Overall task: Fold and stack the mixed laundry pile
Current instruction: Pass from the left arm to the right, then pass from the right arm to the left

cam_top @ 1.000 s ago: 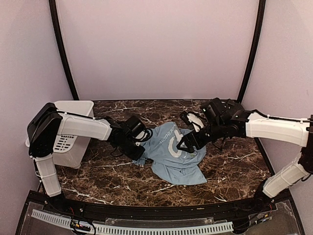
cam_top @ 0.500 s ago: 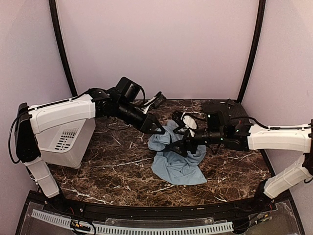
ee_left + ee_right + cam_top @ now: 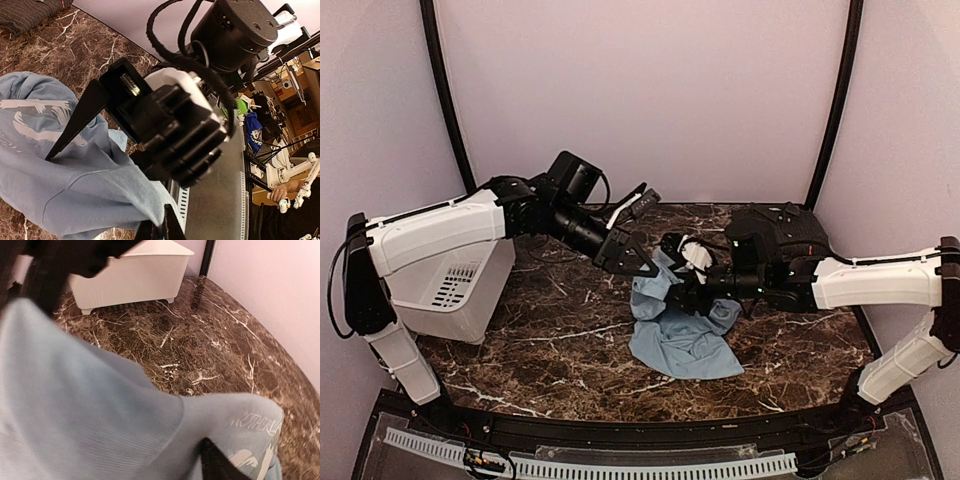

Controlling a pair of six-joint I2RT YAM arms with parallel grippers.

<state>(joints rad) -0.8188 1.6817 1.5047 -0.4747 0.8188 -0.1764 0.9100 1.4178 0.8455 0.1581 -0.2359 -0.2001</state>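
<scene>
The light blue T-shirt (image 3: pixel 682 335) is bunched at the table's middle, its upper edge lifted and its lower part on the marble. My left gripper (image 3: pixel 637 262) reaches in from the left and is shut on the T-shirt's edge; the left wrist view shows cloth (image 3: pixel 75 180) pinched at the fingertips (image 3: pixel 172 231). My right gripper (image 3: pixel 683 284) is right beside it, open at the same T-shirt, whose cloth (image 3: pixel 90 410) covers most of the right wrist view, with one black finger (image 3: pixel 216 466) showing. The black pinstriped shirt (image 3: pixel 25 14) lies at the corner of the left wrist view.
A white plastic bin (image 3: pixel 460 285) stands at the table's left and also shows in the right wrist view (image 3: pixel 135 270). The brown marble table (image 3: pixel 560 350) is bounded by purple walls. The right arm's wrist (image 3: pixel 170 125) is close in front of the left camera.
My left arm swung up from beside the bin and took hold of the T-shirt's upper edge. Both grippers drew together and the shirt bunched narrower.
</scene>
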